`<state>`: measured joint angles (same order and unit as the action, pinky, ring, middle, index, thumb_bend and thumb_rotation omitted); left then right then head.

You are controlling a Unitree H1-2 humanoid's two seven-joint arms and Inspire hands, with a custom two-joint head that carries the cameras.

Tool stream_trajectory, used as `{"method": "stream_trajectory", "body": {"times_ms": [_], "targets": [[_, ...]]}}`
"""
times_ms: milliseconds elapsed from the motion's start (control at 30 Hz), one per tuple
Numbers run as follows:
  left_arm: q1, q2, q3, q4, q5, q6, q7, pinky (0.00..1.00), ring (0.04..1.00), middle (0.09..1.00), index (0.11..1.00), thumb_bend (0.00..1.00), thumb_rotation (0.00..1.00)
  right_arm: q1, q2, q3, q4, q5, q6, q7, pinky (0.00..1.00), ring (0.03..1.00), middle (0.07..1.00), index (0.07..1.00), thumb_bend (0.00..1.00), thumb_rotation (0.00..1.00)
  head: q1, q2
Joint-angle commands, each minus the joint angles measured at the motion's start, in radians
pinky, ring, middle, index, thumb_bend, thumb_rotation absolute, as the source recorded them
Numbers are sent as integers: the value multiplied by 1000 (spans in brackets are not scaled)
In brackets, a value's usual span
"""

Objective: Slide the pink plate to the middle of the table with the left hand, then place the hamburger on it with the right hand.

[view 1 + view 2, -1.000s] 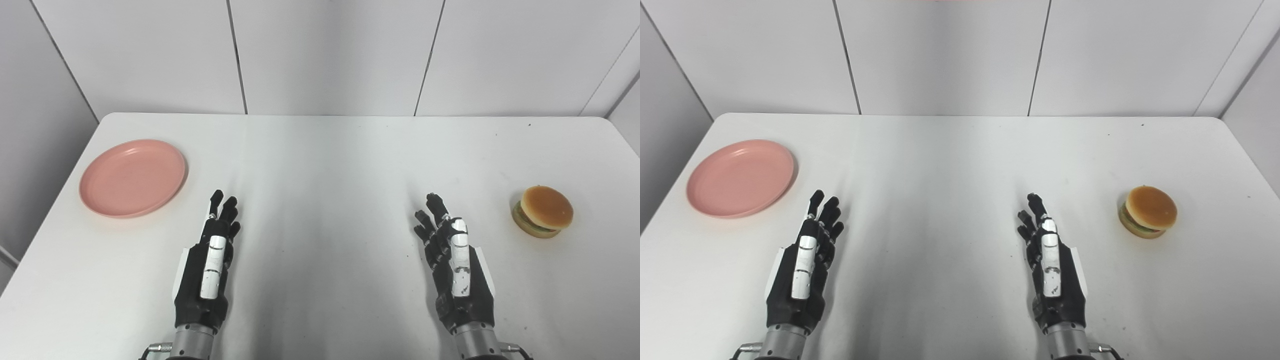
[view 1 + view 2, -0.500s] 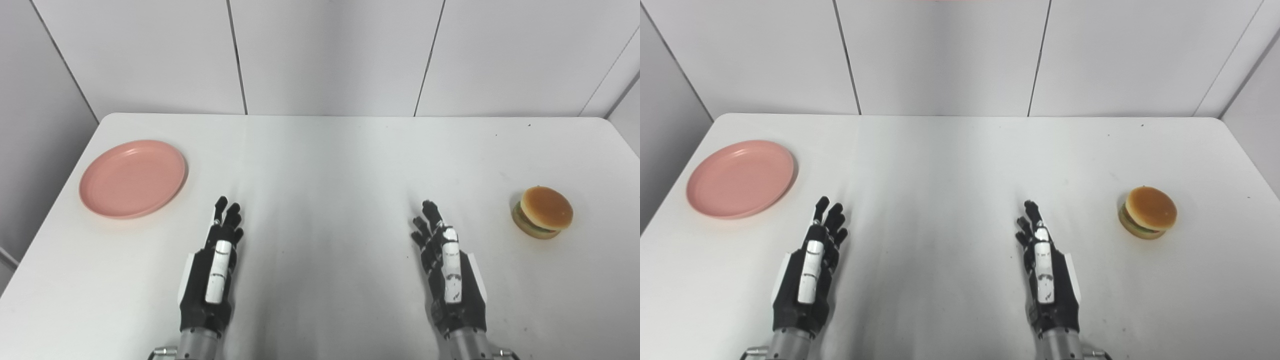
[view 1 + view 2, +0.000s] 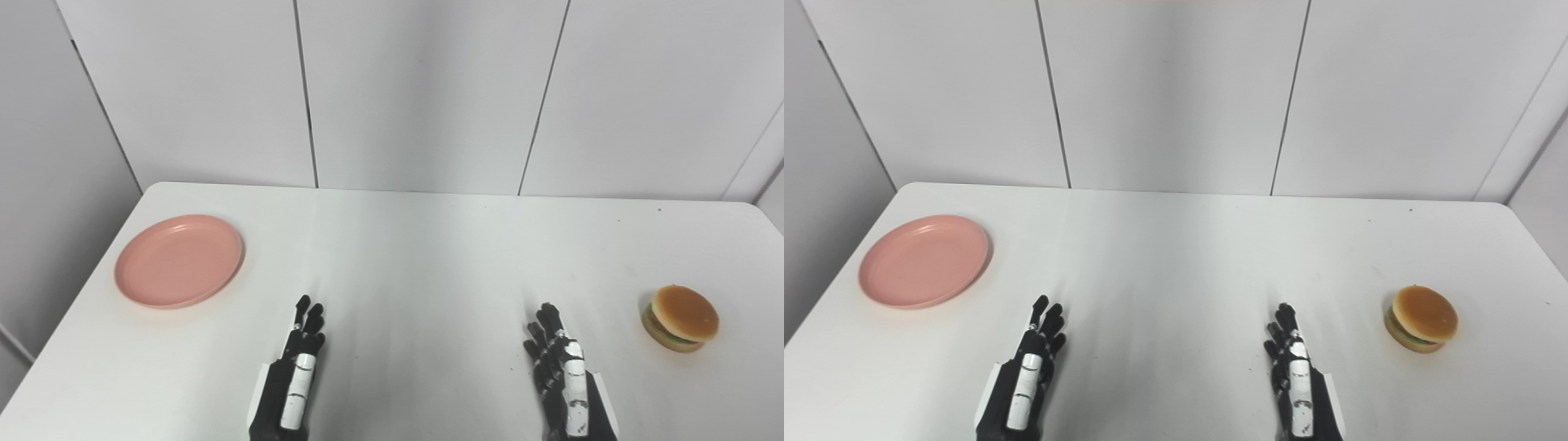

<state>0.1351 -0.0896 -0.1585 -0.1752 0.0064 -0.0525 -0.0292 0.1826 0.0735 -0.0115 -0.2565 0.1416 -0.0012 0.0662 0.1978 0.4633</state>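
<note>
Both hands are hanging open, holding nothing; left hand (image 3: 293, 383) is needing a flat press on the pink plate (image 3: 179, 260) rim, pushing slowly toward the hamburger (image 3: 682, 317); right hand (image 3: 566, 383) is waiting.

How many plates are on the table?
1. The pink plate lies on the left side of the white table, away from the hamburger on the right. Nothing covers the table's top, so no other plate seems hidden.
</note>
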Motion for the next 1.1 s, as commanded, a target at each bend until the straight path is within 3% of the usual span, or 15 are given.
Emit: {"method": "stream_trajectory", "body": {"times_ms": [0, 267, 433, 667, 867, 1067], "targets": [[4, -5, -10, 1, 14, -36, -2, 1000, 1000, 992, 1000, 698, 921, 102, -31, -10, 11, 10, -12, 8, 1000, 996, 1000, 974, 681, 1000, -1, 0], [-2, -28, -21, 18, 55, -38, 22, 1000, 988, 976, 1000, 700, 917, 89, -41, -33, 18, 28, 5, 24, 1000, 1000, 1000, 991, 655, 1000, 77, -9], [-2, -41, -25, 32, 44, -63, 21, 1000, 1000, 989, 1000, 652, 906, 89, -42, -42, 20, 42, 9, 35, 1000, 1000, 1000, 1000, 612, 1000, 78, -16], [-11, -31, -10, 36, 27, -77, 17, 1000, 1000, 999, 1000, 666, 925, 89, -29, -36, 26, 26, 9, 31, 1000, 1000, 1000, 1000, 588, 1000, 51, -36], [-59, -47, 46, -44, -45, -55, 32, 1000, 998, 983, 1000, 743, 894, 86, -17, -24, 37, 5, -3, 23, 1000, 1000, 1000, 987, 591, 1000, 40, -56], [-206, 22, 161, -146, -86, -20, 45, 981, 953, 954, 996, 829, 872, 85, 3, -11, 55, -16, -14, 11, 1000, 1000, 1000, 985, 608, 1000, 11, -80]]}}
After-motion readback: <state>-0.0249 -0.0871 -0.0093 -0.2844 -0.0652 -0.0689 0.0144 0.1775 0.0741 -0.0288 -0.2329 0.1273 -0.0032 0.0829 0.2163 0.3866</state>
